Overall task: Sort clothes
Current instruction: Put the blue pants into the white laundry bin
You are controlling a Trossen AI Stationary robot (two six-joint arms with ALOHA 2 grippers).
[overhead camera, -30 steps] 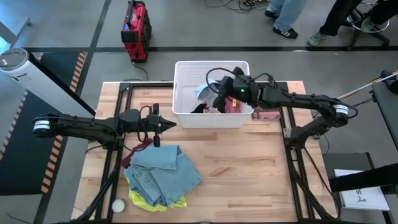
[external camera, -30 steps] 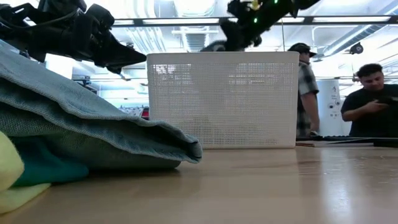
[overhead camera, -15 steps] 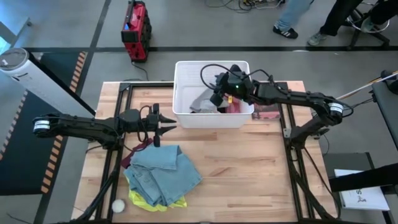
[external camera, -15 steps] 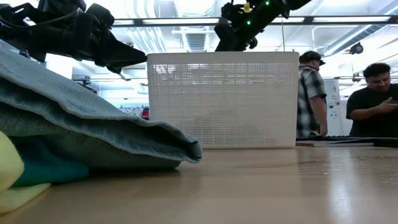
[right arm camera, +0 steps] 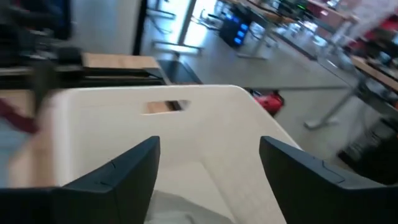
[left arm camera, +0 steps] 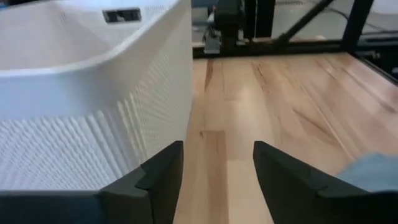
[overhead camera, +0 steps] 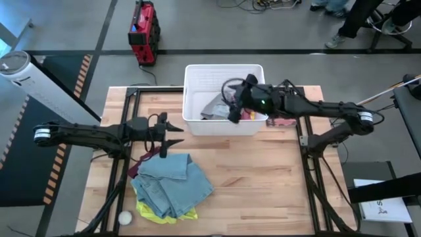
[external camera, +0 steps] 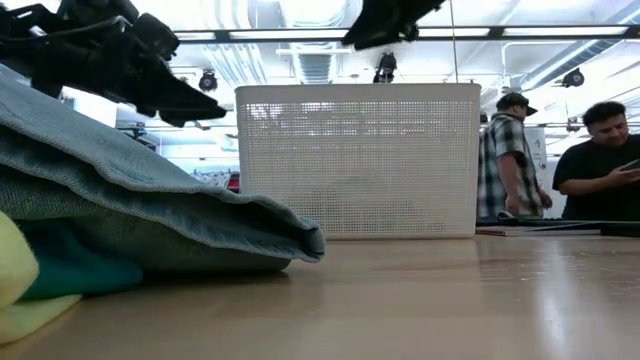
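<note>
Both grippers have opened, left gripper (overhead camera: 170, 135) and right gripper (overhead camera: 231, 107) empty; soft, light clothes (overhead camera: 172, 186) pile lower left, more in the basket (overhead camera: 193, 99): pinch a raised fold.

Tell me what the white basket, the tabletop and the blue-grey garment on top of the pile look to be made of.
White perforated rectangular basket: likely moulded plastic, matte; fine regular grid of holes, smooth rim.
Light wooden tabletop: wood planks, probably butcher-block; visible grain and seams, slight sheen in the low view.
Blue-grey folded garment: looks like denim; woven texture, thick soft folds.
</note>
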